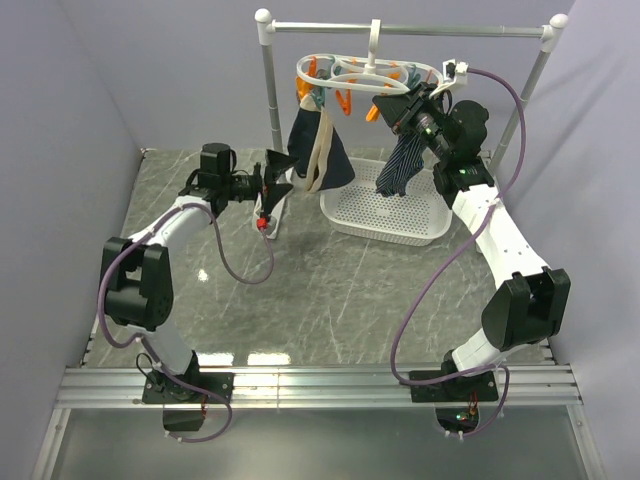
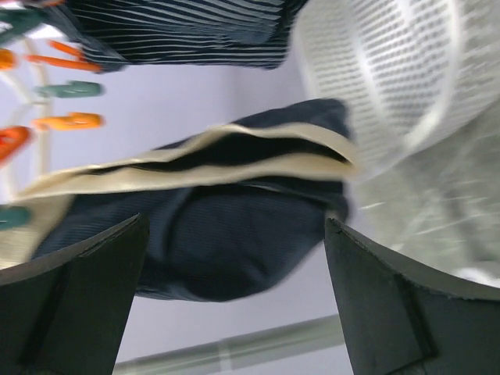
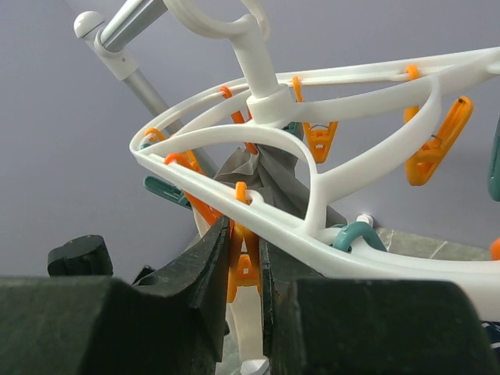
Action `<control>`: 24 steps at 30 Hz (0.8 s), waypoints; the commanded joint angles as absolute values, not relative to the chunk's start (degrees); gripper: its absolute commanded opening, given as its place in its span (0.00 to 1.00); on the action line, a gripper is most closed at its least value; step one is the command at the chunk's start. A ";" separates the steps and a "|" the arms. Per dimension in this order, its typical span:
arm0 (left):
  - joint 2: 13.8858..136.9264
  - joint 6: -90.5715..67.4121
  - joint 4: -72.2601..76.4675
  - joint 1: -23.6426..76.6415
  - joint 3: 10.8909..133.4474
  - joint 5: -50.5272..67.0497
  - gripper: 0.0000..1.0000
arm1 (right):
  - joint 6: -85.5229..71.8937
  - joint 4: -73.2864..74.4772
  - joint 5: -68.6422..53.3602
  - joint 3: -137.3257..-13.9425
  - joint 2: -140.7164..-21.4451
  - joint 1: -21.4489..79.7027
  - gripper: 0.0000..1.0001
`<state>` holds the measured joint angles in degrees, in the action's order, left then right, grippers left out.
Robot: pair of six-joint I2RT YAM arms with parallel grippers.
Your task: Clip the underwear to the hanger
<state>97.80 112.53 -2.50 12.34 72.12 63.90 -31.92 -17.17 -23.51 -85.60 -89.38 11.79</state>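
We see the hanger (image 1: 365, 72) hooked on the grey rail (image 1: 410, 30) at the 12 o'clock end of the surface (image 1: 300, 300). The underwear (image 1: 322, 150) hangs below the hanger's left end, its tan waistband (image 1: 318, 160) running down the front and folded open. We cannot tell which pin holds it. The left end effector (image 1: 280, 180) sits at 9 o'clock of the underwear, just beside it, spread wide. In its wrist view the two dark fingers (image 2: 70, 305) stand well apart, and the navy fabric lies beyond them with nothing pinched. At 3 o'clock of the underwear hangs a navy pinstriped cloth (image 1: 405, 165), its lower end over the white perforated basket (image 1: 385, 215). The basket rests on the surface at about 1 o'clock from the centre. The right end effector (image 3: 244, 234) is raised to the right end of the hanger, at 3 o'clock of the hook. Its fingers (image 3: 207, 266) are pressed together on an orange clothespin (image 3: 244, 269) that dangles from the near side of the white loop. More orange and teal pins (image 3: 437, 141) hang around the loop, apart from that end effector.
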 commanded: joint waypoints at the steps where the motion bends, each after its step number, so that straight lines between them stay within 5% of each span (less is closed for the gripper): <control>1: 98.43 142.83 14.02 12.39 71.37 68.12 0.99 | -32.25 -20.48 -25.93 -88.50 -88.77 11.95 0.00; 24: 102.31 143.52 17.06 16.34 79.01 70.92 0.99 | -33.05 -19.86 -27.16 -88.95 -89.12 11.51 0.00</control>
<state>103.90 113.32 17.28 15.16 76.55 66.87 -32.71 -17.19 -24.62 -85.62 -89.38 11.73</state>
